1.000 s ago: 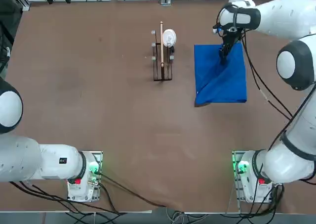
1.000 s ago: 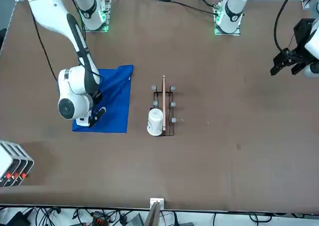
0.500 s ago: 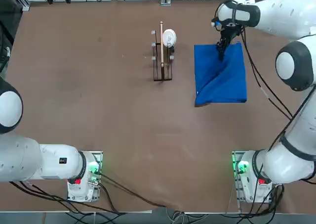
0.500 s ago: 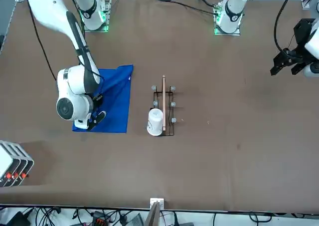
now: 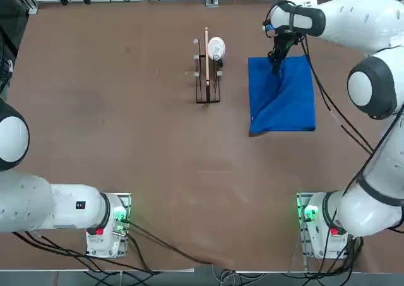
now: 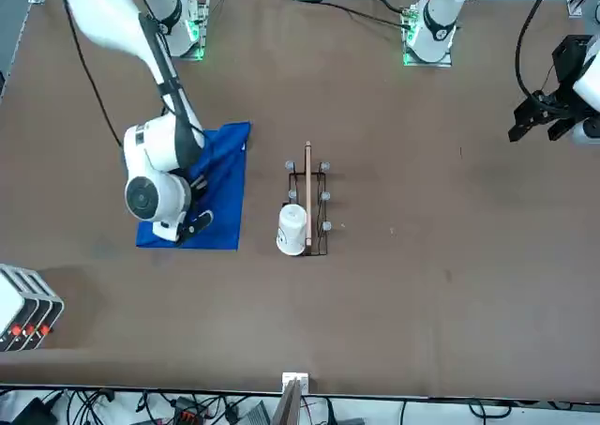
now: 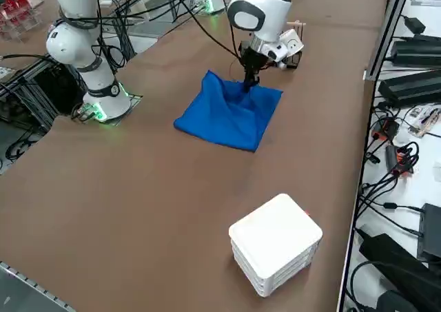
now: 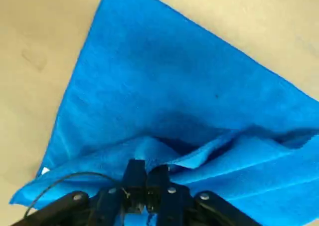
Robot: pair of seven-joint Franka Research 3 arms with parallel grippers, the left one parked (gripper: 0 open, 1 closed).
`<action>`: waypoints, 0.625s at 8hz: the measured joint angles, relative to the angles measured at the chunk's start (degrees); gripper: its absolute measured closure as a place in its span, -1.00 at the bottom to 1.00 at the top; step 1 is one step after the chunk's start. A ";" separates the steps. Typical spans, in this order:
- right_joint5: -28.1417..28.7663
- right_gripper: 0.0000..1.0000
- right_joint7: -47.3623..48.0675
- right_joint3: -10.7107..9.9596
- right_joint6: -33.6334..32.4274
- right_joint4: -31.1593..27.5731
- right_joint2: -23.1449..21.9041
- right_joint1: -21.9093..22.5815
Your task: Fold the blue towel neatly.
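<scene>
From overhead, the blue towel point(image 5: 282, 95) lies in the upper right of the frame on the brown table point(image 5: 126, 128), its near edge bunched at the lower left corner, and the right gripper point(image 5: 274, 65) comes down onto its far edge, fingers pinched together on a raised fold of cloth. To the towel's left stands a small wire rack point(image 5: 207, 77) with a white cup point(image 5: 216, 47) held at its far end. From the front, the towel sits in the left half of the frame, partly covered by the arm's white wrist, and the gripper reaches the cloth near its lower edge; the rack stands at centre with the cup in its lower end. From the right side, the towel lies upper centre with a peak pulled up under the gripper, and a white box point(image 7: 275, 243) rests lower right, well apart. In the wrist view, the closed fingers point(image 8: 134, 175) clamp a ridge of blue fabric.
</scene>
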 joint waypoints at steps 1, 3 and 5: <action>0.00 0.95 0.00 -0.02 0.00 0.62 0.04 -0.01; 0.00 0.95 0.01 -0.02 0.00 2.43 0.54 0.14; 0.00 0.95 0.04 0.01 -0.10 4.60 1.89 0.77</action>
